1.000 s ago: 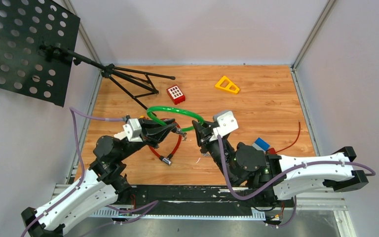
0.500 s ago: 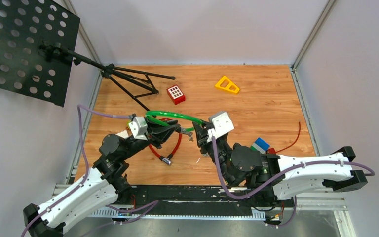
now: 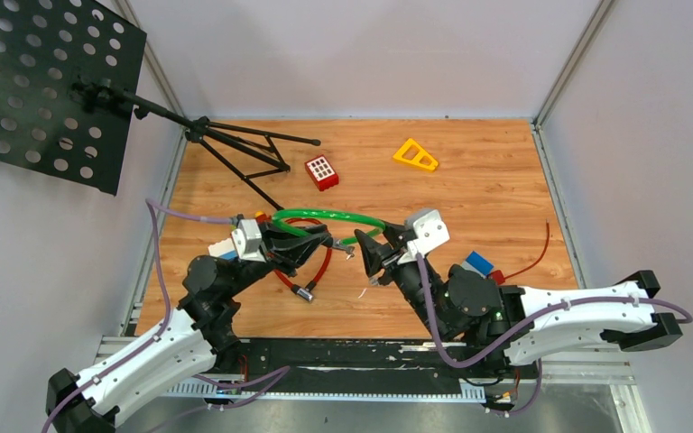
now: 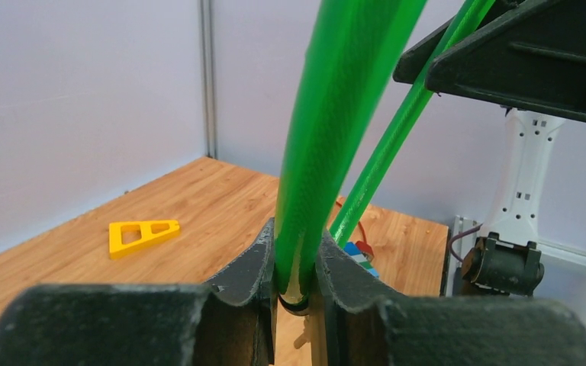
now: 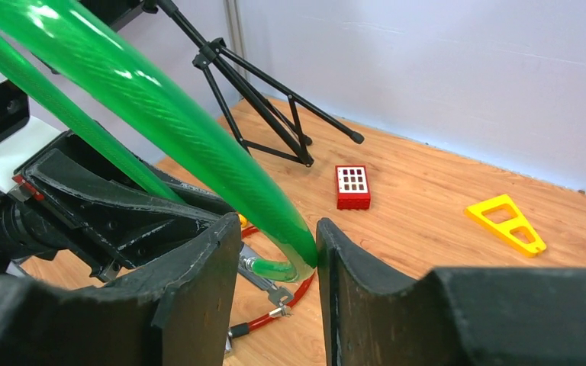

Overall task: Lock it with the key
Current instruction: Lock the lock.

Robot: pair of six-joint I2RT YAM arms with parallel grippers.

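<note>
left pincer (image 4: 296, 255) is clamped tight on the green cable lock (image 4: 336, 114), and only its own wrist view shows that squeeze. my read: it holds the loop up off the counter (image 4: 198, 206) so the other arm can work the end. right pincer (image 5: 278, 232) stands part-way wide, cable passing between its fingers with a gap on one side, gripping nothing. just beneath it, the right wrist view shows a small metal piece (image 5: 265, 282) at the cable's end, key or lock body i cannot tell; from above it's a speck. under that, a red cable (image 5: 271, 314). farther beyond: red block (image 5: 352, 187), yellow triangle (image 5: 507, 221), black stand (image 5: 263, 99).
</note>
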